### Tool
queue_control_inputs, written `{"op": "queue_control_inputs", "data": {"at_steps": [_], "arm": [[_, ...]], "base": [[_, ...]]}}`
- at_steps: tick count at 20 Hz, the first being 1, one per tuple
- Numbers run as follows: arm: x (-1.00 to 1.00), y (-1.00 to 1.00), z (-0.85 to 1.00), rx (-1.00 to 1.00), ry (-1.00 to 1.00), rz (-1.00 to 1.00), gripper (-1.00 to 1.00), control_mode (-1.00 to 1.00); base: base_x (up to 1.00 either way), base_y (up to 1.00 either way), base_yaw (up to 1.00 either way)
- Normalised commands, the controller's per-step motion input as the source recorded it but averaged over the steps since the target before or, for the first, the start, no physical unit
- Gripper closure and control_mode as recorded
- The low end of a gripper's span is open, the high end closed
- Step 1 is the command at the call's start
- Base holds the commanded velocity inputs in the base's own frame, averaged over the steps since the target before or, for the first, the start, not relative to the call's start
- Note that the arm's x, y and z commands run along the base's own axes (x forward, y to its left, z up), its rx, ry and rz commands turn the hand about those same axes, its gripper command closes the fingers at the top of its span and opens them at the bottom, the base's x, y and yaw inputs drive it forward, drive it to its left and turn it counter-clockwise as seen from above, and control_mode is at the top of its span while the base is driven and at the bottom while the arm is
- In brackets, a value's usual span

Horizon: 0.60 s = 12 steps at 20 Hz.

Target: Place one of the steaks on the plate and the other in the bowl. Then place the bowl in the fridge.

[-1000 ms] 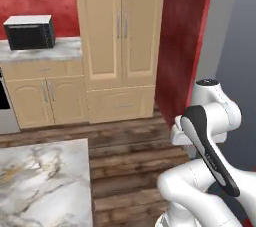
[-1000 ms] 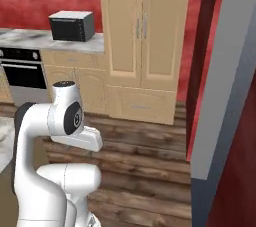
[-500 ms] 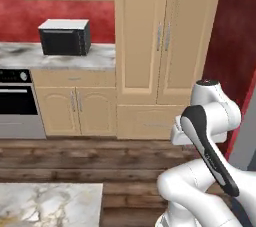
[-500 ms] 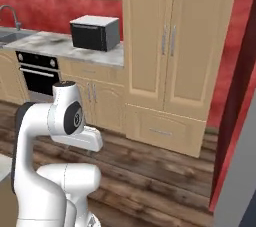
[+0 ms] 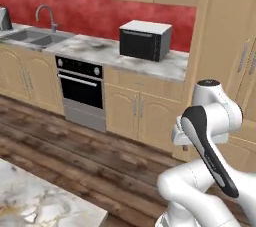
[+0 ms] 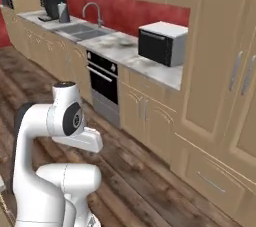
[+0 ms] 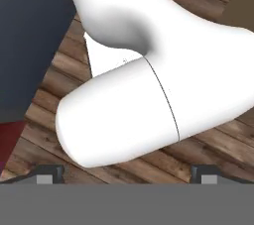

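The steaks, the plate, the bowl and the fridge are out of view. My arm is folded close over the base in the left and right base views. In the hand view my gripper (image 7: 127, 174) points down at the robot's own body and the wood floor. Its two dark fingertips (image 7: 49, 173) stand wide apart, open, with nothing between them.
A marble counter (image 5: 100, 51) along the red wall carries a black microwave (image 5: 145, 40) and a sink (image 5: 37, 36), with a built-in oven (image 5: 80, 88) below. Tall tan cupboards (image 6: 220, 86) stand to the right. An island corner (image 5: 35, 206) lies at lower left. Open wood floor (image 5: 75, 146) lies between.
The whole picture has shifted: the base has turned left, so the microwave counter, oven and sink have come into view and nearer. The arm stays folded and the gripper stays open.
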Motion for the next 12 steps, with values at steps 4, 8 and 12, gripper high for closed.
{"op": "queue_control_inputs", "data": {"at_steps": [4, 8, 12], "arm": [[0.0, 0.0, 0.0, 0.0, 0.0, 0.0, -1.0, 1.0], [0.0, 0.0, 0.0, 0.0, 0.0, 0.0, -1.0, 1.0], [0.0, 0.0, 0.0, 0.0, 0.0, 0.0, -1.0, 1.0]], "base": [[0.87, -0.24, 0.82], [0.78, -0.08, 0.8], [0.88, -0.24, 0.74]]}}
